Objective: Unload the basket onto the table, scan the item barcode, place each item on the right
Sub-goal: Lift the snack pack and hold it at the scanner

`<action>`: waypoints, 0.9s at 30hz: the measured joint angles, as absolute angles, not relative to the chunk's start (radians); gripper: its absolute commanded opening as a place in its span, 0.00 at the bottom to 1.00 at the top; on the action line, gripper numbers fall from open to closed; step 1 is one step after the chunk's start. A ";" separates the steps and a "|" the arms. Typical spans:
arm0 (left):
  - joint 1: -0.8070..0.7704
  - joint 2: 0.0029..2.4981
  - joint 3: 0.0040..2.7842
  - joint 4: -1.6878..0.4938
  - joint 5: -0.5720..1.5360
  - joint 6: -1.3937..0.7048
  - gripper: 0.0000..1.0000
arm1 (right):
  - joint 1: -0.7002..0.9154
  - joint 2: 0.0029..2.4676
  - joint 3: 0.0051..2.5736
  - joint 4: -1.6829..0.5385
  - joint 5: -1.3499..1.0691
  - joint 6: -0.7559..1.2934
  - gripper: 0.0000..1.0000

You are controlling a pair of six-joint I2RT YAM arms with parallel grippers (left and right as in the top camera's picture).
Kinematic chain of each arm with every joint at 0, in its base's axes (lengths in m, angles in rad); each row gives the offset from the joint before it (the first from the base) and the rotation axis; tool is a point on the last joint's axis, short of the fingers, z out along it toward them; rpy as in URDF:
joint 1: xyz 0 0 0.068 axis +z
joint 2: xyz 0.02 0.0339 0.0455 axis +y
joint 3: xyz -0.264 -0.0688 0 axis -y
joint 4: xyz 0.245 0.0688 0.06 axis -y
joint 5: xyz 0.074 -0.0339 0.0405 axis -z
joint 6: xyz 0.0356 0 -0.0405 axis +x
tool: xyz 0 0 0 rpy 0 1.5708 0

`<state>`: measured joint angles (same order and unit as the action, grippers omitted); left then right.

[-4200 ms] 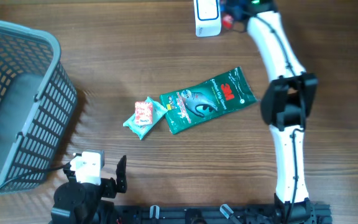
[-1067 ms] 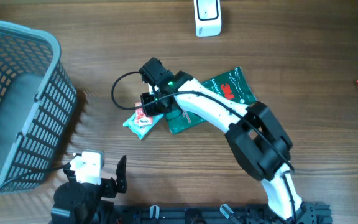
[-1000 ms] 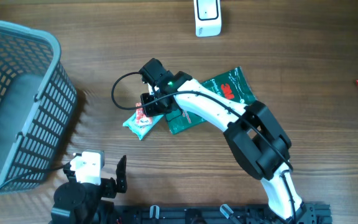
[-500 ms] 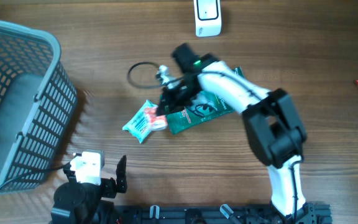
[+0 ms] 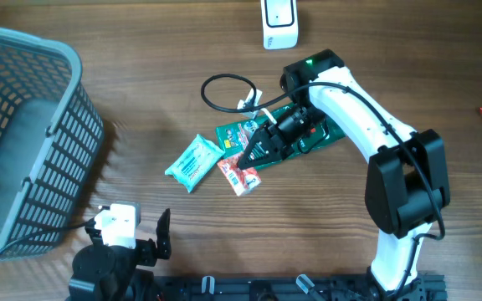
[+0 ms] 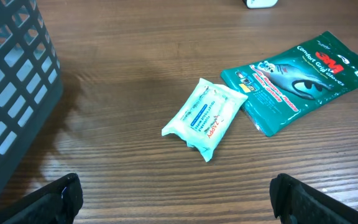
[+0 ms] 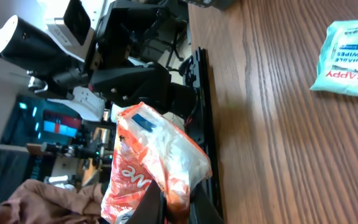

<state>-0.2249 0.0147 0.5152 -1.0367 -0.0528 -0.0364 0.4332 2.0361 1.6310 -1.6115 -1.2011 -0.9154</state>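
while the right jaws clamp tight on the orange snack packet (image 5: 241,175) mid surface (image 5: 166,84), left jaws wide apart, empty, at the front edge

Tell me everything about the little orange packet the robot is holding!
It is a small, crinkly plastic packet, orange-red with white lettering, a see-through part and a blue patch near one end. The right gripper is shut on one edge, holding it tilted above the wooden table, beside the green pouch. Nothing else seems to touch it.
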 measured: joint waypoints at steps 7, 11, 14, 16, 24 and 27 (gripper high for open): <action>-0.225 0.015 0.515 -1.036 -0.053 -0.036 1.00 | 0.433 2.036 1.626 -1.411 -1.022 -0.807 0.05; -0.225 0.015 0.515 -1.037 -0.053 -0.036 1.00 | 0.433 2.036 1.625 -1.092 -0.591 -0.422 0.05; -0.225 0.015 0.515 -1.037 -0.053 -0.036 1.00 | 0.433 2.036 1.624 -0.952 -0.282 -0.280 0.05; -0.225 0.015 0.515 -1.037 -0.053 -0.036 1.00 | 0.433 2.036 1.623 -0.853 -0.115 -0.237 0.05; -0.225 0.015 0.515 -1.036 -0.053 -0.036 1.00 | 0.414 2.036 1.619 -0.363 0.121 -0.284 0.04; -0.225 0.014 0.515 -1.036 -0.053 -0.036 1.00 | 0.385 2.036 1.619 -0.242 0.156 -0.352 0.04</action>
<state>-0.2249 0.0143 0.5152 -1.0363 -0.0528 -0.0364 0.3847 2.0361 1.6188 -0.2424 0.1562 -0.3519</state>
